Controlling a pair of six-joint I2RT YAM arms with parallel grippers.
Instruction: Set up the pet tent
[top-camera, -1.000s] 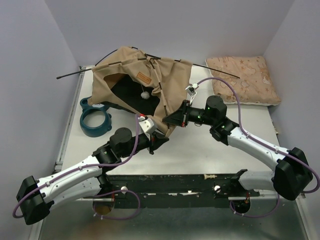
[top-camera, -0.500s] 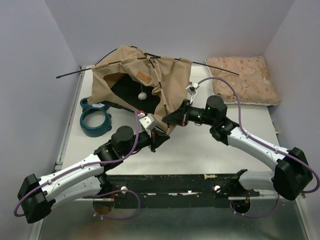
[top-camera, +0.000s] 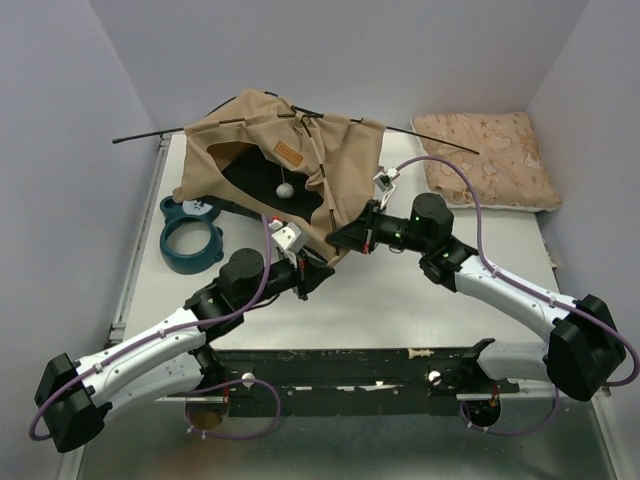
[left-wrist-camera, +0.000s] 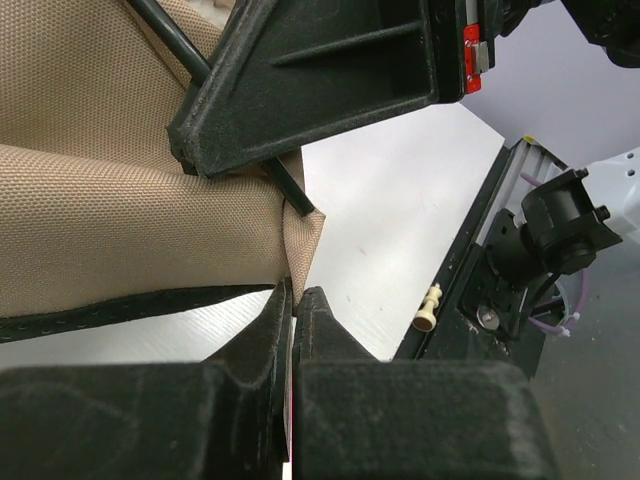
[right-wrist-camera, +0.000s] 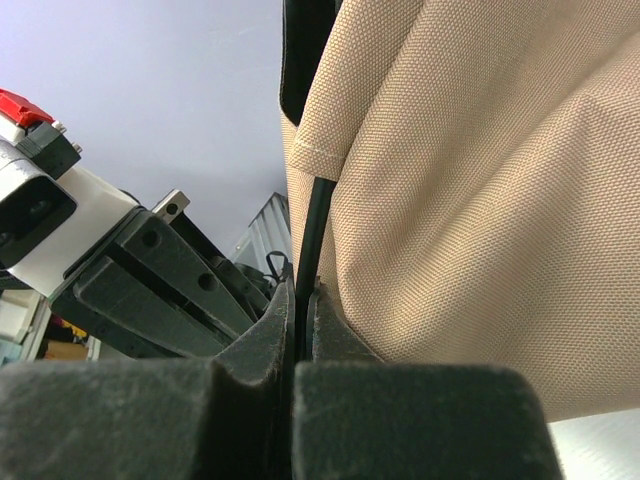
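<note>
The pet tent (top-camera: 300, 165) is a crumpled tan fabric heap at the back middle of the table, with thin black poles (top-camera: 150, 135) sticking out left and right. A white pom-pom (top-camera: 284, 189) hangs in its dark opening, below an orange-brown label (top-camera: 289, 154). My left gripper (top-camera: 318, 278) is shut on the tent's lower fabric corner (left-wrist-camera: 300, 235). Just above it, my right gripper (top-camera: 340, 238) is shut on a black pole (right-wrist-camera: 312, 225) running along the fabric edge. The two grippers nearly touch.
A pink patterned cushion (top-camera: 490, 160) lies at the back right. A teal ring-shaped object (top-camera: 190, 240) sits left of the tent. A small beige peg (left-wrist-camera: 429, 308) lies on the dark rail at the table's near edge.
My left gripper has moved a little away from the near edge with the fabric corner. The tent's left side and left pole have shifted farther back. The right arm has barely moved.
</note>
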